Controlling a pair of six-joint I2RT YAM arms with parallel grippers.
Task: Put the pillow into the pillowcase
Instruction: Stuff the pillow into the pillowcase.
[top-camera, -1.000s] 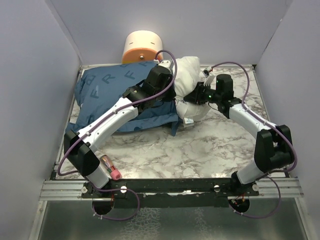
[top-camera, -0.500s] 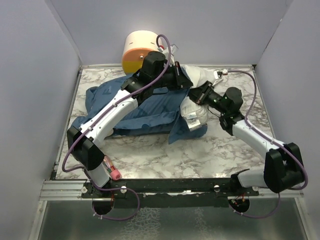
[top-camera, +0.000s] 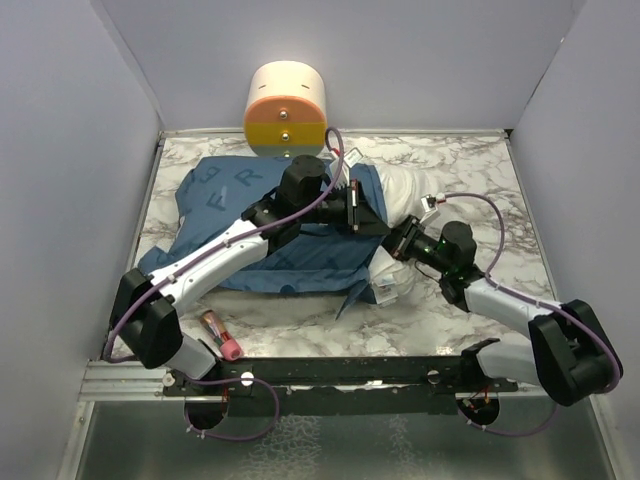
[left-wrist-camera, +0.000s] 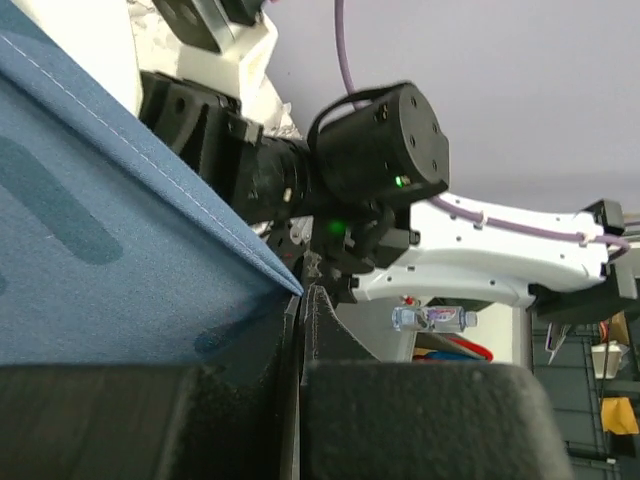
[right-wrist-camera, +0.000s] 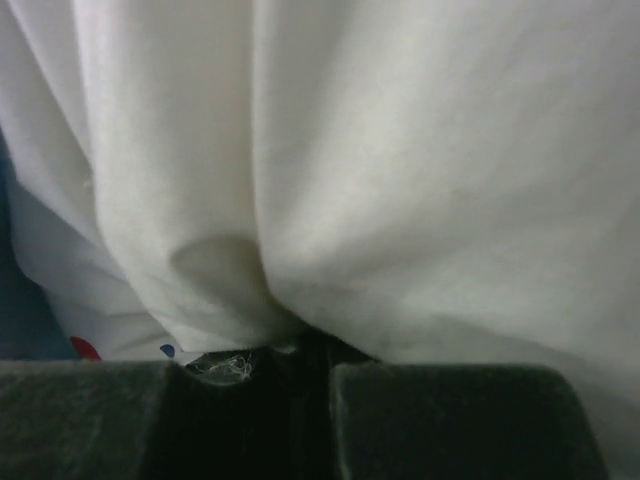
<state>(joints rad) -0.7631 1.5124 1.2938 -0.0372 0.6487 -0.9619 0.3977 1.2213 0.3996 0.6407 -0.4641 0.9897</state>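
Your marble tabletop carries the blue lettered pillowcase, spread left of center. The white pillow lies at the case's right end, with blue cloth draped over part of it. The cream-and-orange cylinder stands behind both, at the back wall. Your left tool is pinched together on the pillowcase's stitched hem. Your right tool is clamped on a fold of the pillow's fabric. 1 pink-capped tube lies near the left arm's base.
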